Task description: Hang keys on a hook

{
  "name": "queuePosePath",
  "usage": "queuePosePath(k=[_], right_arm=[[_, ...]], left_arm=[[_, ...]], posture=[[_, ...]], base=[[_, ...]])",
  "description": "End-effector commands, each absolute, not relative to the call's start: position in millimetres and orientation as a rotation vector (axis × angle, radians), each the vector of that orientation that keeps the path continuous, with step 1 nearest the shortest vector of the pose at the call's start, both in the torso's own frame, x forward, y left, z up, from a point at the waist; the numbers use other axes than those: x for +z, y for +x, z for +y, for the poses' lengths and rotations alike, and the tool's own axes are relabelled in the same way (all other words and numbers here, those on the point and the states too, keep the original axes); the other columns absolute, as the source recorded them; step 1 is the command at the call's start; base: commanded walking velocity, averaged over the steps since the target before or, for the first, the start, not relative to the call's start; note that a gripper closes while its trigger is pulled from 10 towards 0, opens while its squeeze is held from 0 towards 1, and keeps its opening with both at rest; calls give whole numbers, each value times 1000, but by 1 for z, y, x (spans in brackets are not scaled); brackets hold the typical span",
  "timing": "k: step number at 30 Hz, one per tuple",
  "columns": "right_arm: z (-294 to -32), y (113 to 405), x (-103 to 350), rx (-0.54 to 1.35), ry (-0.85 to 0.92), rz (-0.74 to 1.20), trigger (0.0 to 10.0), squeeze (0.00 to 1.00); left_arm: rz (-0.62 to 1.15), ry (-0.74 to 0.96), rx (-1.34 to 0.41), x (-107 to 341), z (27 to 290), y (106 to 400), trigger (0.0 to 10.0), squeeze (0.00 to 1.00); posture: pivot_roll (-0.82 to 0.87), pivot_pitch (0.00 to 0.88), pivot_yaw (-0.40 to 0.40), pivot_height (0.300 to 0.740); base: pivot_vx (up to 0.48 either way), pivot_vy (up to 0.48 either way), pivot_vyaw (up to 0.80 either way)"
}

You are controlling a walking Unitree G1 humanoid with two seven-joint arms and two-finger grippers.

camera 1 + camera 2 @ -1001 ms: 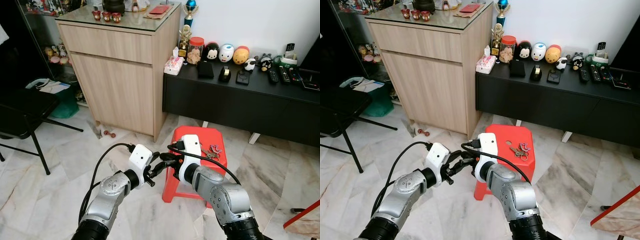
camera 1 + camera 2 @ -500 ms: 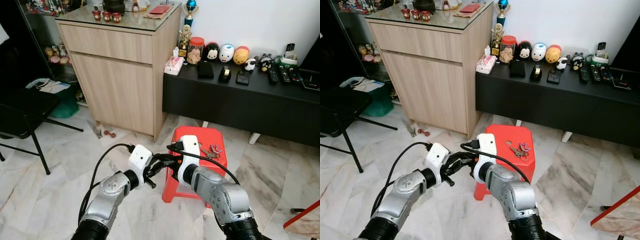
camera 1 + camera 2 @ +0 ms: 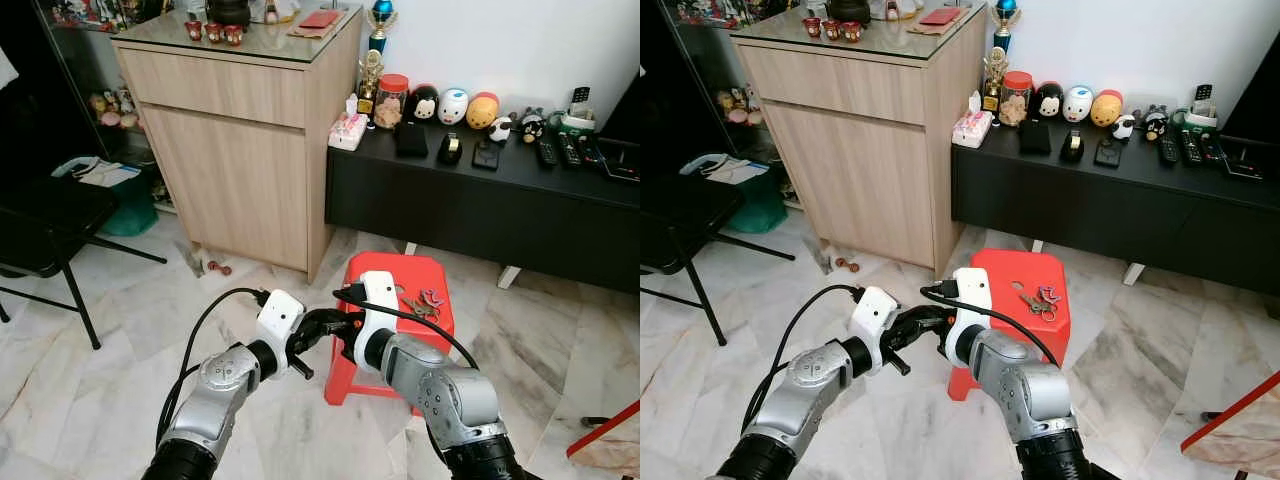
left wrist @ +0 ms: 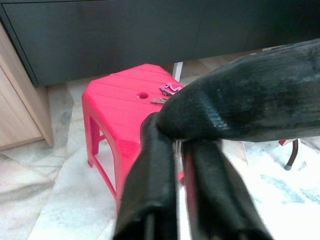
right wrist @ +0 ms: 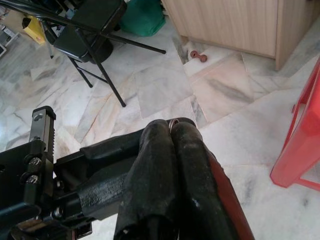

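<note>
Grippers crossed low centre, keys untouched on the stool.

Over the last second I've kept the left gripper [image 3: 318, 322] in place, its fingers against the right gripper [image 5: 172, 131]; camera barely moved. Left fingers look pressed narrow in the wrist view, right fingers pinched together, with a small metal ring showing at the tips. No progress on the hang, by my read. Keys [image 3: 424, 303] lie on the red stool [image 3: 390, 272], just right of and above both grippers, apart from them. I can't spot a hook.
</note>
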State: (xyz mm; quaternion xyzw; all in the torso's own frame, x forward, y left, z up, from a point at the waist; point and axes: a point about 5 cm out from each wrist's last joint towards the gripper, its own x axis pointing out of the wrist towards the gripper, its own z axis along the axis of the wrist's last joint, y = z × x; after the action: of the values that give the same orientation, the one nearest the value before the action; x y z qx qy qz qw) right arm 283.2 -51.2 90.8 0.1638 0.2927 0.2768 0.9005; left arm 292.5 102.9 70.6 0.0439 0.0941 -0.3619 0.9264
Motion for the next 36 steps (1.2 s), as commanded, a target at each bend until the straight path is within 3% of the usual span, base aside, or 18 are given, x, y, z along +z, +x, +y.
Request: queuePosePath(k=[1, 16, 36], right_arm=[[-46, 281, 93, 589, 358, 607, 10000, 0], [-69, 288, 85, 465, 278, 605, 10000, 0], [-68, 299, 99, 461, 302, 479, 10000, 0]], left_arm=[[189, 87, -739, 73, 103, 296, 0, 0], [188, 76, -739, 73, 104, 295, 0, 0], [194, 77, -752, 72, 103, 295, 0, 0]], posture=[[-19, 0, -47, 740], [-17, 0, -47, 740], [-15, 0, -48, 740]], base=[[0, 0, 0], [0, 0, 0], [0, 0, 0]])
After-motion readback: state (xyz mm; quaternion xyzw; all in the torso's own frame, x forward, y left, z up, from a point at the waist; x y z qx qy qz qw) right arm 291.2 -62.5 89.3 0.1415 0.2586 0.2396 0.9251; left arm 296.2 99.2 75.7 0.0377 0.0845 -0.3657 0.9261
